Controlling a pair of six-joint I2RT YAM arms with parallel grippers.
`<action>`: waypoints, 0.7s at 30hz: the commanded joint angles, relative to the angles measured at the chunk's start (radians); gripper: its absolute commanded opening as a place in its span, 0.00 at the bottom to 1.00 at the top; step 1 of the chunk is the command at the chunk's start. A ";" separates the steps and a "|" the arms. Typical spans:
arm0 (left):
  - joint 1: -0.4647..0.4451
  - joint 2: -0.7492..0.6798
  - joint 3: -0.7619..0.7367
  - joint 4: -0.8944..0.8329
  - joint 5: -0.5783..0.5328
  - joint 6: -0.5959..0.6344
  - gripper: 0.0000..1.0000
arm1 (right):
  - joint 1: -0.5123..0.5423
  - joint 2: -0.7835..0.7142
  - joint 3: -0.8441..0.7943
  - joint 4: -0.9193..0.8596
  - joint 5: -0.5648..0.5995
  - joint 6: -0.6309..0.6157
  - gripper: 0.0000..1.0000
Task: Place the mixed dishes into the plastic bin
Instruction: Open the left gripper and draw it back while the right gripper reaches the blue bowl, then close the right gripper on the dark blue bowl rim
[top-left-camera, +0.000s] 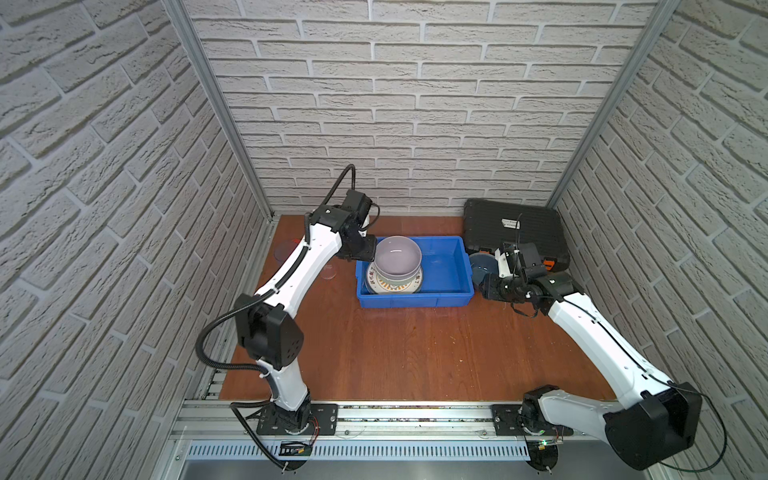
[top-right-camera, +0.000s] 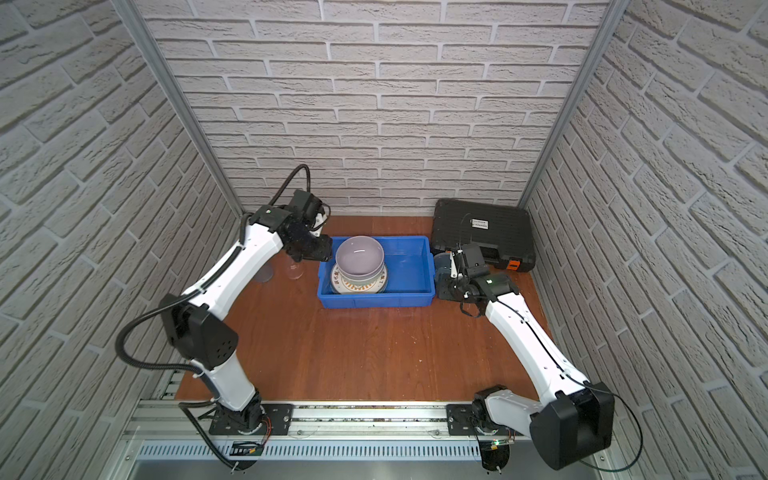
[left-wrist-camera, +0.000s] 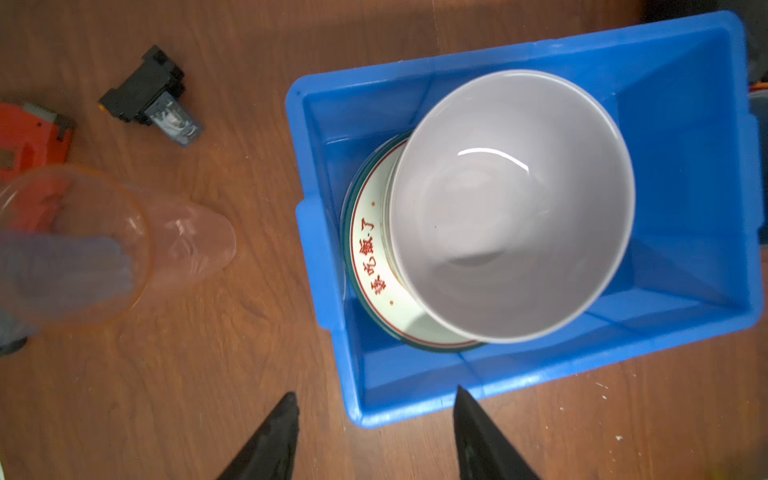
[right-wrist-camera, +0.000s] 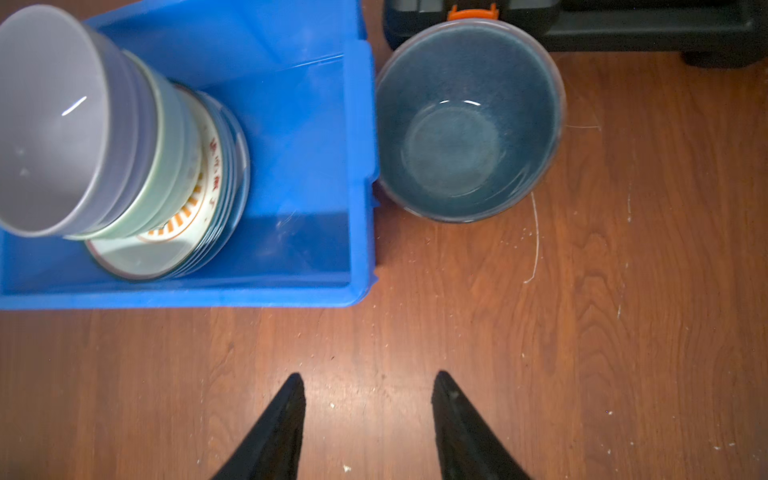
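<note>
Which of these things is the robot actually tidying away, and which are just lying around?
Part of the job: blue bin, with the lavender bowl, pale green bowl and sunburst plate stacked inside; dark blue bowl and clear tumblers, not yet in it.

Just lying about: black tool case, red tool, small black part.

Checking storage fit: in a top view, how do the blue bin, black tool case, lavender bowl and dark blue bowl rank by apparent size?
1. Blue bin and black tool case: look alike, the case partly hidden, so unranked.
2. Lavender bowl.
3. Dark blue bowl, partly hidden.
</note>
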 joint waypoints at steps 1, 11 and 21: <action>0.001 -0.132 -0.167 0.117 -0.016 -0.012 0.74 | -0.061 0.045 0.024 0.061 -0.018 -0.026 0.49; 0.083 -0.407 -0.483 0.182 0.007 -0.029 0.88 | -0.209 0.245 0.089 0.109 0.038 -0.052 0.42; 0.117 -0.481 -0.534 0.151 0.010 -0.034 0.88 | -0.258 0.450 0.163 0.188 0.034 -0.062 0.37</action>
